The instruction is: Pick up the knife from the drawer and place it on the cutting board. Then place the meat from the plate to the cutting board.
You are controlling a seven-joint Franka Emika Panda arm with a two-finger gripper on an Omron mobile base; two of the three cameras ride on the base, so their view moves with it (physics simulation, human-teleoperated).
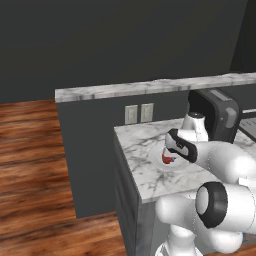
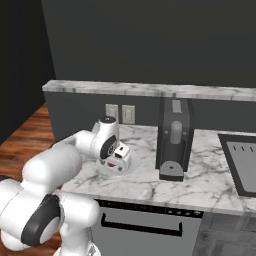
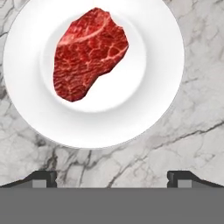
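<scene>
The marbled red slab of meat (image 3: 89, 52) on the round white plate (image 3: 148, 105) was seen in the frame's upper left, beyond the empty claw (image 3: 112, 177), whose fingers were held wide apart.

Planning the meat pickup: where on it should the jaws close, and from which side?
Come from straight above. The meat lies flat in the plate, so its sides sit low. Close across its narrower width at the middle, not along its length; the open gripper hangs beside it.
</scene>
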